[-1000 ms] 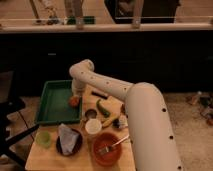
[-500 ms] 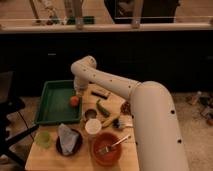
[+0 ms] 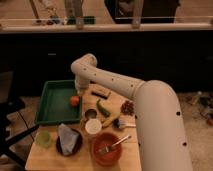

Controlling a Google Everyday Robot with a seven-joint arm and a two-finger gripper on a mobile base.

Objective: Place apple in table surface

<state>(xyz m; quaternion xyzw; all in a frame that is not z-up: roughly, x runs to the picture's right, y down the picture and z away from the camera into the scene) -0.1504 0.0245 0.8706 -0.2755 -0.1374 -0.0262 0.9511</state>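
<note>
Near the right edge of the green tray [image 3: 50, 100], the apple [image 3: 74, 100] sits just under our claw [image 3: 78, 92], and it rests on the tray floor. Our claw hangs from the white arm [image 3: 125, 87] directly over the fruit and close to touching it; it is not gripping the apple.

Beyond the tray's rim the wooden counter [image 3: 120, 107] is crowded: a green vegetable [image 3: 103, 108] lies closest, a dark cup [image 3: 90, 114] and a white cup [image 3: 93, 126] stand below it, and a red bowl [image 3: 106, 148] with a fork takes the front. A dark plate [image 3: 68, 141] with a crumpled cloth and a pale green cup [image 3: 43, 138] fill the front left.

We judge the placing not yet done, since the apple is still in the tray rather than the counter. Carried low to the right, it could clip the tray's rim and drop back in. Bare wood is scarce, so a round fruit set down carelessly could roll against the cups or off the counter edge.
</note>
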